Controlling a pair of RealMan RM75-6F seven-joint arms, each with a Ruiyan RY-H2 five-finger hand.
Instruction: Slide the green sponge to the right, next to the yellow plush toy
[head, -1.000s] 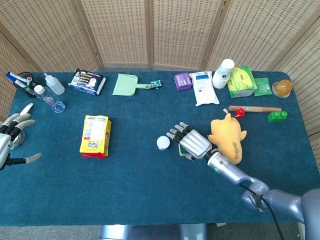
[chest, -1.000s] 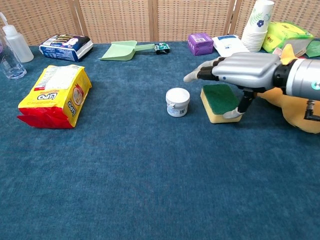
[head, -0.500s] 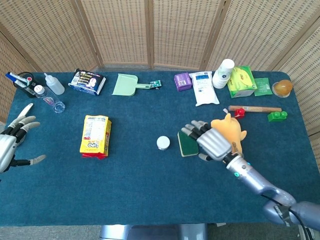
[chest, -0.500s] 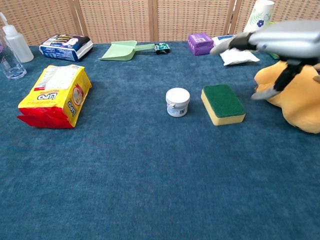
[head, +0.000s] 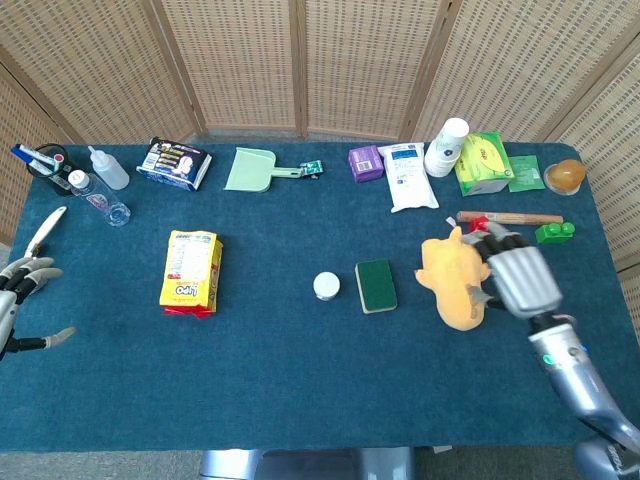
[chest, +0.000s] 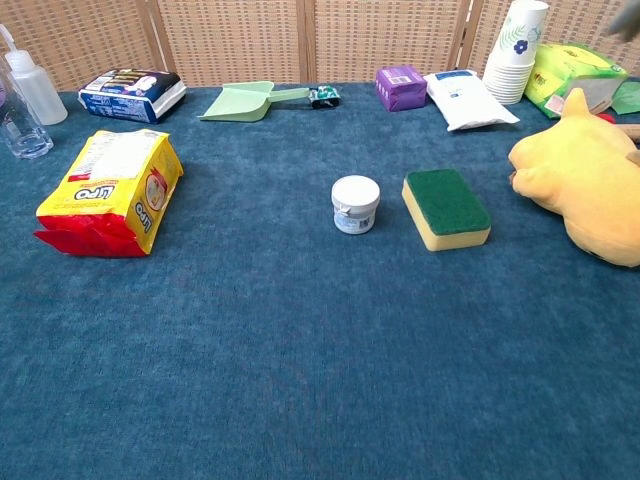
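Green sponge (head: 376, 286) flat on table (head: 300, 380), between white jar (head: 326, 285) and yellow plush toy (head: 455, 282); near toy but w/ a gap; jar just beside sponge on far side from toy. Right hand (head: 517, 275) raised beside toy, away from sponge, fingers apart, grasping nothing. Left hand (head: 22, 296) well apart from sponge at table edge, fingers spread, nothing held.

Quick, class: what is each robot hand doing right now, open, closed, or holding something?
Left hand: open, holding nothing.
Right hand: open beside the yellow plush toy, holding nothing.
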